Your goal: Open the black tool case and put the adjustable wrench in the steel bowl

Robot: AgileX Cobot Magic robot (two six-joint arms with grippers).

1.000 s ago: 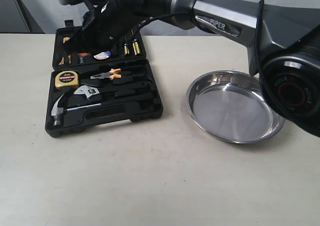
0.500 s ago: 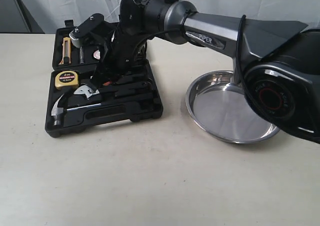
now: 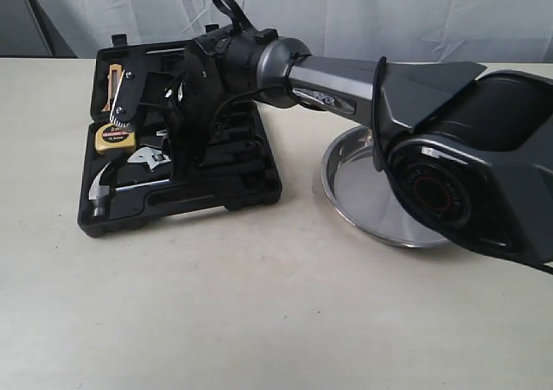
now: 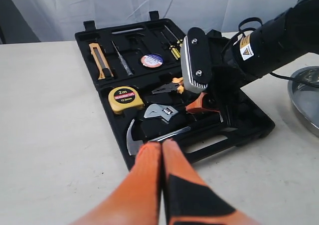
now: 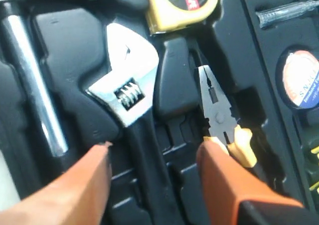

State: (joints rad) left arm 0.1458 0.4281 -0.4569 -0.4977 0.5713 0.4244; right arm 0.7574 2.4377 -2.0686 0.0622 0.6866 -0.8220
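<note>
Right gripper (image 5: pixel 155 150): I read it as about half open. One orange finger (image 5: pixel 75 185) is on each side of the black handle of the adjustable wrench (image 5: pixel 127 95), with a gap between them and nothing pinched.
Contact: from my wrist feed I cannot tell whether the fingertips touch the moulding or hang just above it.
Adjustable wrench: it lies in its slot in the lower half of the black tool case (image 3: pixel 216 201). Its silver head points toward the yellow tape measure (image 5: pixel 182 0).
Neighbours of the wrench: the hammer (image 5: pixel 32 85) lies along one side, its steel shaft just beside the wrench head. The orange-handled pliers (image 5: pixel 219 115) lie on the other side, their handles just beside one finger.
Right arm: in the exterior view it reaches across from the right, over the steel bowl (image 3: pixel 333 195), and tips down onto the case.
Left gripper (image 4: pixel 162 147): its fingers are pressed together along their length, and I see nothing between them. It sits off the case's front edge, pointing at the hammer head.
Case: it is open flat on the table (image 3: pixel 259 303). The lid half holds a utility knife (image 4: pixel 99 60), screwdrivers (image 4: pixel 172 43) and a roll of tape (image 4: pixel 152 60).
Steel bowl: it rests on the table to the right of the case, apart from it and partly hidden behind the arm. The part I can see holds nothing.
</note>
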